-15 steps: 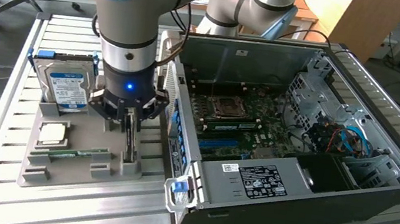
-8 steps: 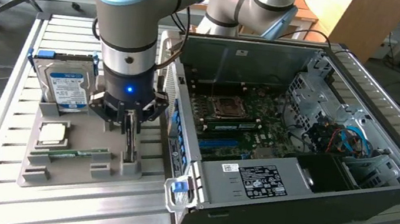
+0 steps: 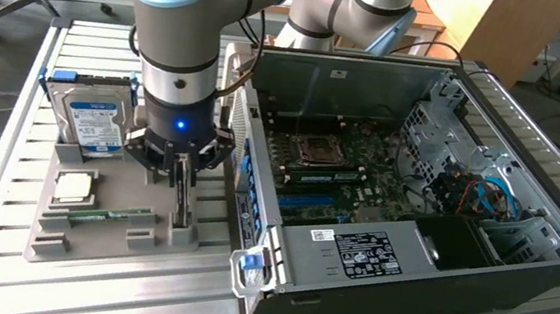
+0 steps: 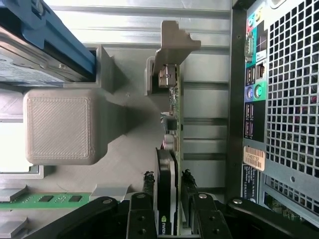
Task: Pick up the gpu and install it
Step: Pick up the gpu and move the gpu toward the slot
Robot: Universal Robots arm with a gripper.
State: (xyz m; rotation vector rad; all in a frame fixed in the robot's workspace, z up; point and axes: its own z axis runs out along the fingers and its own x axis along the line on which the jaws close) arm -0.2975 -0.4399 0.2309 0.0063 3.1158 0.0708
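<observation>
Arm: the robot arm reaches straight down over the grey holder tray (image 3: 100,245) on the slatted metal table (image 3: 125,300), just beside the open computer case (image 3: 529,273).
Gripper: the gripper (image 3: 184,169) is low over the tray. In the wrist view the gripper (image 4: 167,181) has its two fingers (image 4: 148,180) on either side of the graphics card (image 4: 165,159), not yet closed on it.
Graphics card: the graphics card (image 3: 181,202) stands on edge in its slot of the tray, on the side nearest the case. The black fan side faces one finger and the green board the other.
Bracket: the card's metal end bracket (image 4: 172,45) sits at the end away from the gripper, against a grey post of the tray.
Hard drive: the hard drive (image 3: 94,125) with a blue label stands upright at the tray's far end, to the exterior view's left of the gripper.
Processor: a square chip (image 3: 73,187) lies flat in the tray.
Memory stick: a green memory stick (image 3: 99,215) stands on edge near the chip.
Case: its side is off, showing the motherboard (image 3: 333,173) and the power supply (image 3: 355,253). Its rear ports (image 4: 251,74) face the card.
</observation>
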